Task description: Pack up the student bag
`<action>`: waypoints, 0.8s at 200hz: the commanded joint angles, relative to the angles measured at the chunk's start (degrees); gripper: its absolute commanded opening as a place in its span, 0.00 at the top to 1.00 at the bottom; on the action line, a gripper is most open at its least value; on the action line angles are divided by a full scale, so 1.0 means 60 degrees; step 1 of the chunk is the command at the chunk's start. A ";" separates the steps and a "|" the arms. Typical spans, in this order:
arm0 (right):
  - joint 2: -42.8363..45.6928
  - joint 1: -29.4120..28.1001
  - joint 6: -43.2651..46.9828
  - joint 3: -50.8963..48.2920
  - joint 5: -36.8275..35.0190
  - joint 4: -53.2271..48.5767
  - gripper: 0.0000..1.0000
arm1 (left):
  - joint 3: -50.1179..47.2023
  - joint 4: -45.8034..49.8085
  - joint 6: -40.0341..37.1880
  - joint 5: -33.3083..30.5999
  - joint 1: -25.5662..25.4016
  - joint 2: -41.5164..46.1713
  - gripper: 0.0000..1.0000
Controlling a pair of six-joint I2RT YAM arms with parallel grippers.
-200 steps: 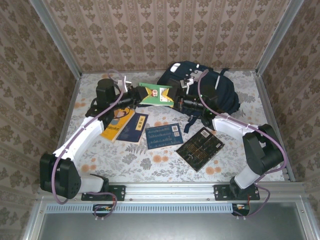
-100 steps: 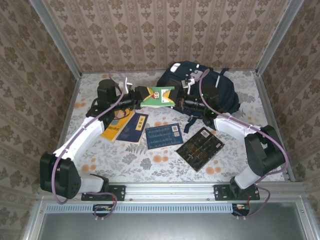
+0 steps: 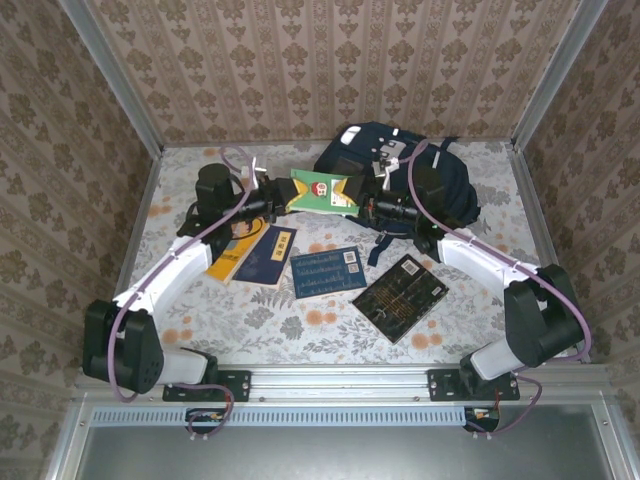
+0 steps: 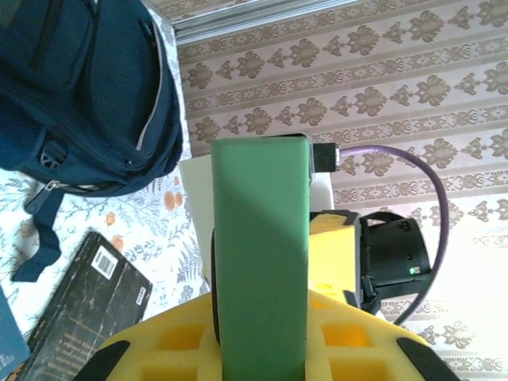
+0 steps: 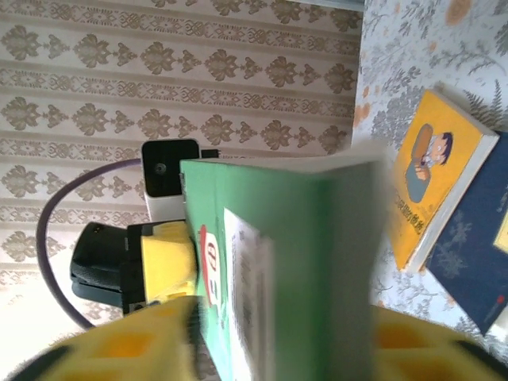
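**Change noted.** Compared with 1 second ago, the green book [image 3: 320, 190] has been carried a little to the right. It is still held cover up, just beside the left flank of the student bag [image 3: 450, 190]. The right arm's elbow has swung outward to the right. In my judgement this is a two-handed carry lining the book up with the bag's mouth, and insertion is not yet done.

**Grippers, left to right.**
- The left gripper [image 3: 283, 196] pinches the left end of the green book. Its wrist view shows the book's edge [image 4: 258, 262] clamped between the yellow fingers [image 4: 159, 349].
- The right gripper [image 3: 360, 205] has the other end of the book between its jaws. Its wrist view is blurred [image 5: 278, 262], so I cannot tell whether the jaws are pressing or only bracketing it.

**Items still on the table, left to right.** There are 4: a yellow book [image 3: 235, 243], a navy book [image 3: 268, 255] overlapping it, a blue book [image 3: 328, 270], and a black book [image 3: 400, 297]. All 4 lie flat, apart from the bag.

**Container.** There is 1, the student bag, lying at the far right of the table behind the right arm. The left wrist view shows a zip line along its side [image 4: 87, 87], but the interior is hidden. No contents can be confirmed. On this evidence packing is at an early stage, with 5 books outside the bag.
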State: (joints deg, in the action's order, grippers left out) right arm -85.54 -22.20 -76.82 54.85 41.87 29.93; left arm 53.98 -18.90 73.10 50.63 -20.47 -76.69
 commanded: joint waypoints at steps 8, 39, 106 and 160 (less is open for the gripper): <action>0.0101 0.0167 -0.0312 -0.0262 0.0235 0.0660 0.16 | -0.0327 -0.2771 0.1701 0.0279 0.0146 -0.0170 1.00; -0.0531 0.0452 -0.2000 -0.0916 0.0671 0.3547 0.04 | -0.0779 -0.5883 0.4187 0.0049 0.0119 -0.0862 1.00; -0.0893 0.0434 -0.2922 -0.0865 0.0801 0.5104 0.03 | -0.1262 -0.7772 0.5447 -0.0156 -0.0222 -0.1676 1.00; -0.0792 0.0586 -0.2977 -0.1045 0.0484 0.4963 0.26 | -0.1463 -0.7252 0.4924 0.0177 -0.0237 -0.1613 1.00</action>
State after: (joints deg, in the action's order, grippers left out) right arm -91.46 -19.20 -93.78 49.10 45.28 57.23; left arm 45.58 -60.01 104.36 49.82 -21.78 -87.61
